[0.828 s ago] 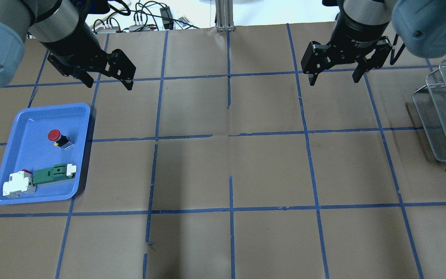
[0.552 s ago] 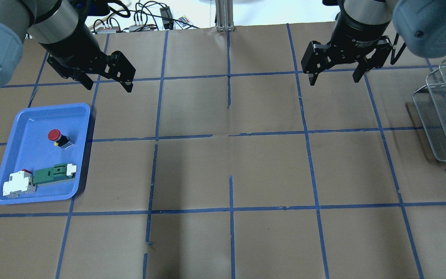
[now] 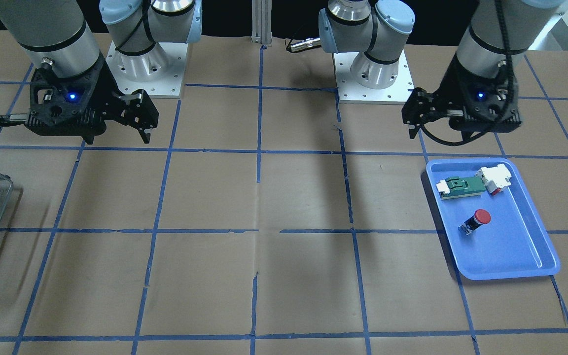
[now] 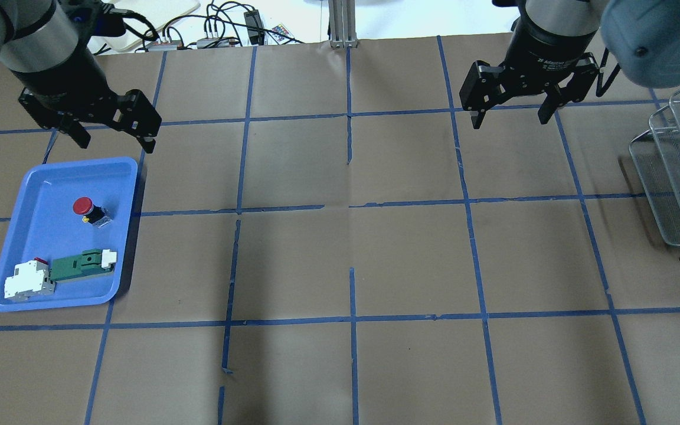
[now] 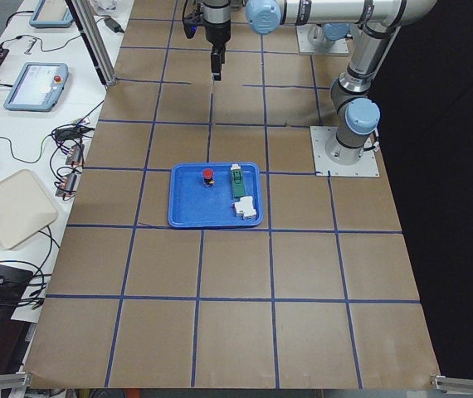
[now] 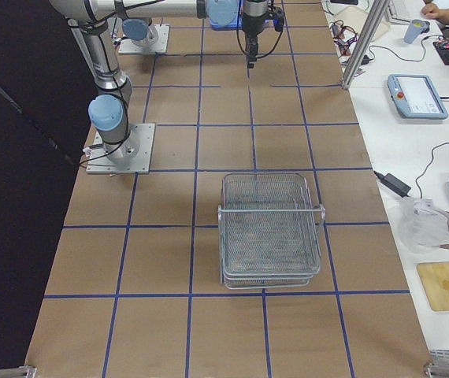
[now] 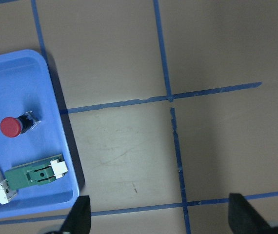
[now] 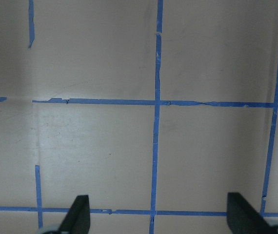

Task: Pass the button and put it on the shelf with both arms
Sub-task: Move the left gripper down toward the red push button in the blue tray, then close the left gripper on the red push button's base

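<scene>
The button (image 4: pixel 84 207), with a red cap and black body, stands upright in the blue tray (image 4: pixel 51 183); it also shows in the left wrist view (image 7: pixel 12 126) and the front view (image 3: pixel 479 218). My left gripper (image 4: pixel 117 145) is open and empty, high above the table just beyond the tray's far edge. In the left wrist view the button lies left of the open left gripper (image 7: pixel 159 222). My right gripper (image 4: pixel 510 123) is open and empty over bare table at the far right. The wire-mesh shelf (image 4: pixel 679 177) stands at the right edge, beside the right arm.
The tray also holds a green-and-white flat part (image 4: pixel 80 265) and a white-and-red block (image 4: pixel 27 280) at its near end. Brown paper with blue tape lines (image 4: pixel 352 203) covers the table. Cables and devices (image 4: pixel 228 29) lie beyond the far edge.
My left gripper has moved left and a little nearer, from right of the tray's far corner to over its far edge. The right gripper and the button have not moved.
</scene>
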### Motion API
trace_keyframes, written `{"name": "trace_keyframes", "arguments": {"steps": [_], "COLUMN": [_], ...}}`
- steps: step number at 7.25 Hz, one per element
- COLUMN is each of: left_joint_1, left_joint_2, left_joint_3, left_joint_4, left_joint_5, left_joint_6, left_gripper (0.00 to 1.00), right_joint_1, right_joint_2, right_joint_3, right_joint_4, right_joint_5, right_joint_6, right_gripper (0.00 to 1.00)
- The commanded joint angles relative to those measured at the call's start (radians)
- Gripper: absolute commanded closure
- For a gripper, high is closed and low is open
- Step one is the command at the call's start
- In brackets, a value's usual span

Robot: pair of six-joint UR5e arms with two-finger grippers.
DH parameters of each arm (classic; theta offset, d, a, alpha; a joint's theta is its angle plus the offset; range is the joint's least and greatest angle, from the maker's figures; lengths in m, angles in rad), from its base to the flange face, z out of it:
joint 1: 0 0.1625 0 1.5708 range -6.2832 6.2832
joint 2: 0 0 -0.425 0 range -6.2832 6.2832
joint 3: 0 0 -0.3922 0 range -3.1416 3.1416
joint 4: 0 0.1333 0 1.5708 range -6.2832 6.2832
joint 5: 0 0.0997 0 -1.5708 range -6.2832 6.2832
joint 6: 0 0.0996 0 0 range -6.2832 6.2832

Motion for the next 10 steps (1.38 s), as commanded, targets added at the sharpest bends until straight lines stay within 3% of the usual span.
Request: {"name": "trace_keyframes", "arguments": {"steps": [1,3,6,7,10], "left_joint_1": [0.159,0.278,0.383,0.437,0.44], "left_joint_2": [-0.033,-0.083,-0.165,-0.198,-0.297], "left_joint_3": [-0.042,-0.136,-0.327,-0.363,-0.363], "left_joint_4": [0.025,0.184,0.579,0.599,0.642], "left_joint_5": [-0.067,-0.07,-0.061,-0.073,-0.139], "left_joint_6": [0.069,0.296,0.58,0.594,0.587], "left_gripper": [0.0,0.0,0.0,0.0,0.0], "right_joint_1": [0.002,0.002,0.002,0.002,0.002], "right_joint_2": [0.0,0.001,0.001,0.001,0.001], "right_joint_3": [0.0,0.002,0.002,0.002,0.002], "right_joint_4": [0.001,0.0,0.0,0.001,0.001], "right_joint_5": [0.011,0.01,0.01,0.01,0.011], "right_joint_6": [0.0,0.001,0.003,0.001,0.003], "right_gripper": [0.0,0.0,0.0,0.0,0.0]}}
